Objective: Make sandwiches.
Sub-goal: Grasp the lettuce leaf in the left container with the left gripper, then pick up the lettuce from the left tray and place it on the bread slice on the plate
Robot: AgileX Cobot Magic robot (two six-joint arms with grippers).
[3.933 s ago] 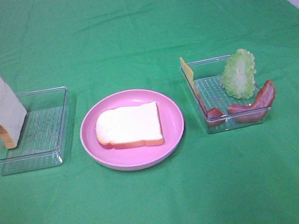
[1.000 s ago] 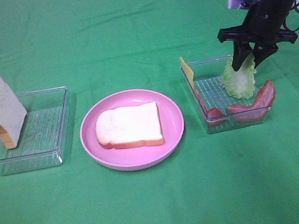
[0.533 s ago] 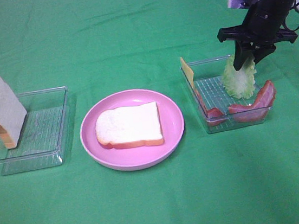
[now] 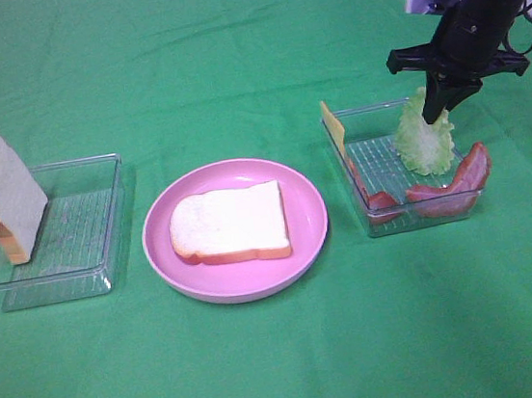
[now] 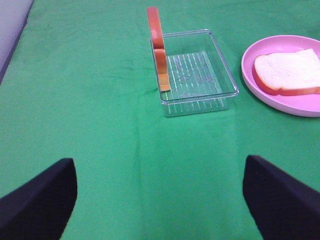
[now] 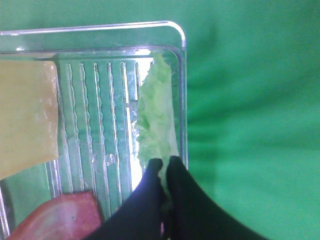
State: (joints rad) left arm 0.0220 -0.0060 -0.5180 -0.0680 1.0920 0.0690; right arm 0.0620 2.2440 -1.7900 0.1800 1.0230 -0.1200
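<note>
Right hand (image 6: 163, 163) pinching lettuce (image 6: 157, 120), wrist view clearest

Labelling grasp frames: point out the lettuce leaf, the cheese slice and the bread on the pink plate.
lettuce leaf (image 6: 157, 120), right wrist view, middle of the leaf
cheese slice (image 6: 25, 112), right wrist view, centre of its face
bread slice (image 4: 230, 223), exterior high view, centre of white top

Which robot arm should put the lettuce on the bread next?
Right. The right end effector is shut on the lettuce; the left end effector is open, empty, facing the left tray.
</note>
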